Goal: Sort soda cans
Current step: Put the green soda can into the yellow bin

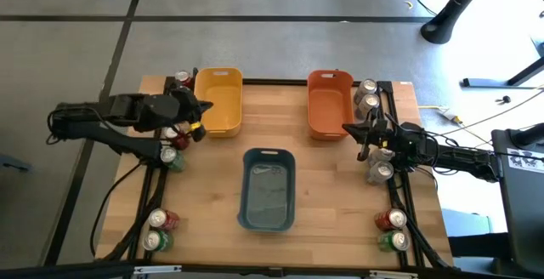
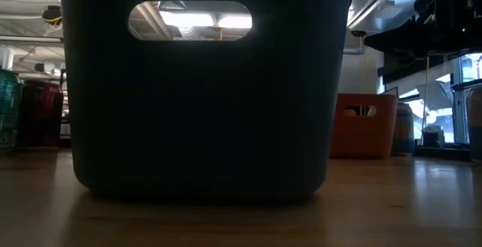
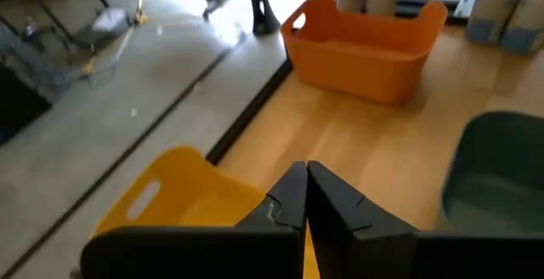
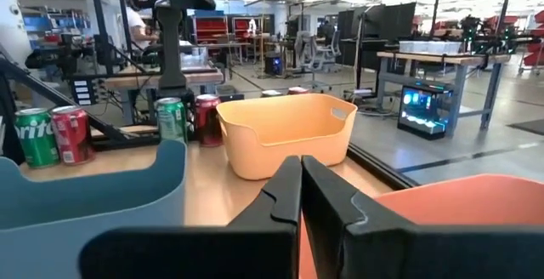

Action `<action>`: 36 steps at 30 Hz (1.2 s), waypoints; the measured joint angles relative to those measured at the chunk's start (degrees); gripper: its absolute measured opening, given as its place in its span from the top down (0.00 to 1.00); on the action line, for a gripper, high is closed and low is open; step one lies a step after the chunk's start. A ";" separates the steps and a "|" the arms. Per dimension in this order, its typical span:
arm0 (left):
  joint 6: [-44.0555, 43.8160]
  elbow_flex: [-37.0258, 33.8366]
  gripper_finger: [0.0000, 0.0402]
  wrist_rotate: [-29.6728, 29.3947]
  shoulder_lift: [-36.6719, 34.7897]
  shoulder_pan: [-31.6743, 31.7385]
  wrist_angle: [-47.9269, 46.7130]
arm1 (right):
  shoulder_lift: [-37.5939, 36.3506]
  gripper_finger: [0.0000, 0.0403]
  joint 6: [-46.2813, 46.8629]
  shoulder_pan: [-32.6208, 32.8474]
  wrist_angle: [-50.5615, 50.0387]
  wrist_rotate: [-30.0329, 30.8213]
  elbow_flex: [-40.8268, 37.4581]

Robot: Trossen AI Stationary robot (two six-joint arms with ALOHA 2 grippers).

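Cans: soda cans stand in clusters along both side edges of the table (image 1: 331,177), none in any bin as far as the high view shows.
Left clusters: two cans (image 1: 182,79) at 10 o'clock beside the yellow bin (image 1: 219,100); a red and a green one (image 1: 170,156) at 9 o'clock, partly under the left arm; a red (image 1: 163,219) and a green (image 1: 155,241) at 7 o'clock.
Right clusters: two silver cans (image 1: 366,93) at 2 o'clock just beside the orange bin (image 1: 329,102); two more silver (image 1: 380,171) at 3 o'clock; a red (image 1: 391,220) and a green (image 1: 394,241) at 5 o'clock.
Bins: yellow at 11 o'clock, orange at 1 o'clock, blue bin (image 1: 269,187) at centre, toward 6 o'clock.
Left gripper (image 1: 206,105): at 10 o'clock over the near wall of the yellow bin, fingers pressed together, nothing between them.
Right gripper (image 1: 347,129): at 2 o'clock by the orange bin's corner, fingers likewise closed and empty.
Stage: sorting looks not yet begun.
Handling: cans are probably rigid but thin-walled, smooth and slippery; weight cannot be told, since full or empty does not show. Being tall and narrow, they likely tip if nudged.
Hold: jaws must open first; best across the round side wall near mid-height, squeezing gently to avoid denting. Close neighbours leave little room for a finger.
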 joint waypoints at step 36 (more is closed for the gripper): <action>-28.40 4.37 0.37 29.06 2.97 5.59 -33.88 | 0.00 0.97 -3.12 0.00 -2.82 10.10 0.00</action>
